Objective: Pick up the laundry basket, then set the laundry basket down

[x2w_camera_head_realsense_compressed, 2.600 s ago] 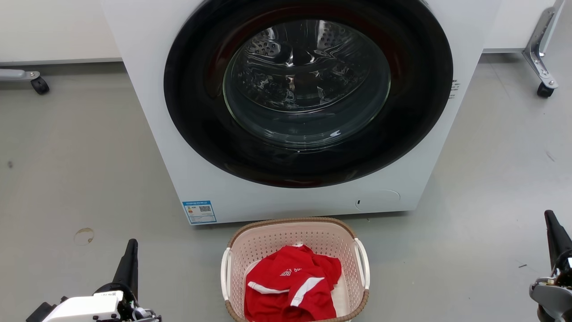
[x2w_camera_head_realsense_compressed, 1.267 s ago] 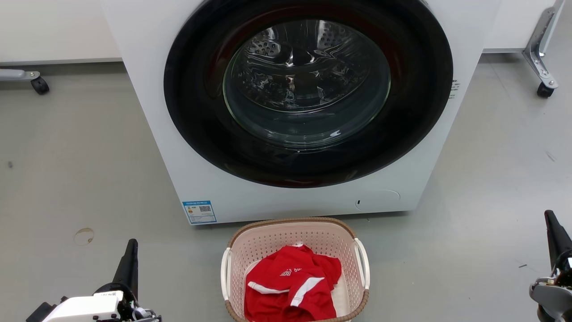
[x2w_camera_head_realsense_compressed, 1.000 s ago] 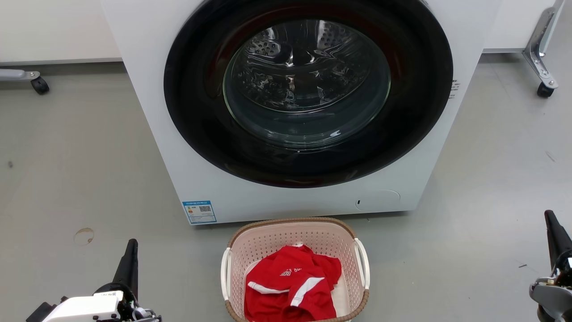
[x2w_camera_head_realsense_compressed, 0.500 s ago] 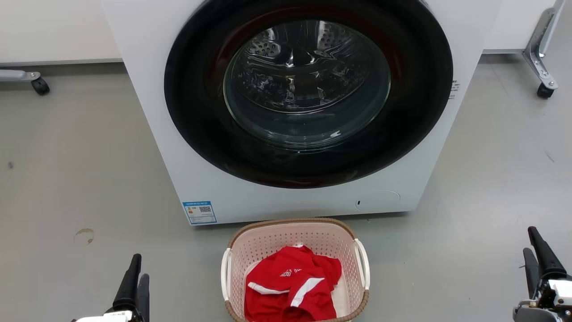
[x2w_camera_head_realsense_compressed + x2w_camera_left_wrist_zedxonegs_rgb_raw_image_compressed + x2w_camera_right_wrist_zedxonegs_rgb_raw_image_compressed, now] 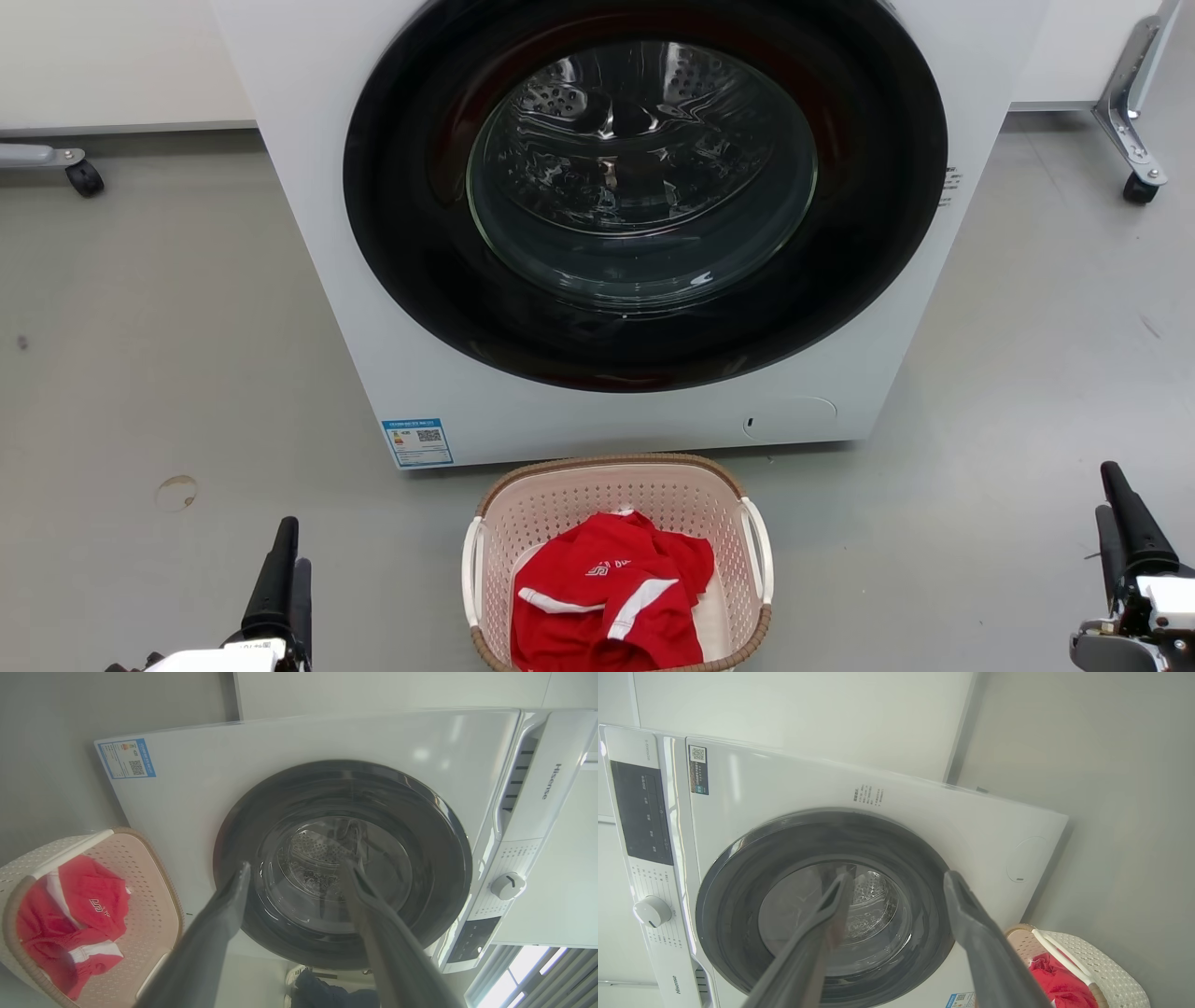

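1. Counting from my remote seat: one laundry basket (image 5: 571, 499), pale pink with a brown rim, stands on the grey floor (image 5: 140, 327). It sits just in front of the one white washing machine (image 5: 364, 308), between my two grippers, and neither touches it.
2. It has two white grips, the left handle (image 5: 470, 571) and the right handle (image 5: 760, 551).
3. One red garment (image 5: 607, 597) with white stripes lies crumpled inside it.
4. On the left gripper (image 5: 293, 546), the two dark fingers stand apart and hold nothing (the left wrist view shows the gap plainly). It is well off to the basket's left.
5. On the right gripper (image 5: 1106, 490), the two fingers are likewise apart and empty. It is well off to the basket's right.
6. The machine carries one round glass door (image 5: 644, 168) and one blue label (image 5: 417, 441) at its lower left corner.
7. Two castor wheels rest on the floor farther back, the left wheel (image 5: 84, 177) and the right wheel (image 5: 1139, 189).
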`<state>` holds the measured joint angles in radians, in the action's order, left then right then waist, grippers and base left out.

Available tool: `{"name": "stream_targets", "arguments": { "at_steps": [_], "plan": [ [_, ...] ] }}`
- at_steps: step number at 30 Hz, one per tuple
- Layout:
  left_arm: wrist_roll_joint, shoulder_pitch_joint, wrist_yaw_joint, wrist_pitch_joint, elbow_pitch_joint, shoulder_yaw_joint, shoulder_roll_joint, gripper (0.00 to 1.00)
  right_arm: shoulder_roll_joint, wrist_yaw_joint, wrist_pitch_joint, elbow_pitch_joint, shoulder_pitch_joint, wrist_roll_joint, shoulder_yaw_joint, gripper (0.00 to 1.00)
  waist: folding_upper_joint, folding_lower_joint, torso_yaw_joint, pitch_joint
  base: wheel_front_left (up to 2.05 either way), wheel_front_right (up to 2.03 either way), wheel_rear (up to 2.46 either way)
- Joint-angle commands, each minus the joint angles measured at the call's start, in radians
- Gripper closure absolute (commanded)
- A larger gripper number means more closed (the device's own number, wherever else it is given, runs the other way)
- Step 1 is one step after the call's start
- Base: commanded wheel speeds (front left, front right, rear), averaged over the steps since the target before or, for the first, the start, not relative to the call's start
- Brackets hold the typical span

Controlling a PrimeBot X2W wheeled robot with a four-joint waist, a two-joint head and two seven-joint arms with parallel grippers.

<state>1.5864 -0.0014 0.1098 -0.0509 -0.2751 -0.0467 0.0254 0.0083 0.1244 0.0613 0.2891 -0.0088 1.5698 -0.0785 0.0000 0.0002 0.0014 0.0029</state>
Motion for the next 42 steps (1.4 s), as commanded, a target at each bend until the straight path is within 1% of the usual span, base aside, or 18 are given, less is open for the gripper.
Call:
{"name": "stream_targets", "arguments": {
  "at_steps": [1, 8, 18, 26, 33, 36, 42],
  "plan": [
    [-0.027, -0.02, -0.006, 0.012, 0.038, 0.002, 0.017, 0.0, -0.037, 0.002, -0.017, -0.031, -0.037, -0.031, 0.007, 0.0, 0.0, -0.0001, 0.0, 0.0, 0.0, 0.0, 0.0],
    [-0.09, -0.016, -0.018, 0.03, 0.052, 0.013, 0.023, 0.0, -0.044, 0.002, -0.039, -0.032, -0.041, -0.099, 0.016, 0.0, 0.0, -0.0001, 0.0, 0.0, 0.0, 0.0, 0.0],
    [-0.211, -0.01, -0.047, 0.059, 0.078, 0.039, 0.039, 0.0, -0.045, 0.002, -0.068, -0.045, -0.043, -0.263, 0.022, 0.0, 0.0, -0.0001, 0.001, -0.001, 0.0, 0.0, 0.0],
    [-0.337, -0.01, -0.092, 0.078, 0.096, 0.079, 0.076, 0.0, -0.05, 0.003, -0.092, -0.049, -0.046, -0.403, 0.036, 0.0, 0.0, -0.0002, 0.001, -0.003, 0.0, 0.0, 0.0],
    [-0.457, -0.01, -0.138, 0.082, 0.117, 0.122, 0.113, 0.0, -0.059, 0.003, -0.113, -0.054, -0.048, -0.559, 0.048, 0.0, 0.0, -0.0002, 0.001, -0.006, 0.0, 0.0, 0.0],
    [-0.486, -0.008, -0.152, 0.086, 0.128, 0.133, 0.119, 0.0, -0.056, 0.003, -0.121, -0.057, -0.047, -0.614, 0.05, 0.0, 0.0, -0.0002, 0.001, -0.006, 0.0, 0.0, 0.0],
    [-0.537, -0.001, -0.174, 0.098, 0.152, 0.149, 0.13, 0.0, -0.052, 0.004, -0.139, -0.066, -0.047, -0.688, 0.056, 0.0, 0.0, -0.0002, 0.001, -0.008, 0.0, 0.0, 0.0]
  ]
}}
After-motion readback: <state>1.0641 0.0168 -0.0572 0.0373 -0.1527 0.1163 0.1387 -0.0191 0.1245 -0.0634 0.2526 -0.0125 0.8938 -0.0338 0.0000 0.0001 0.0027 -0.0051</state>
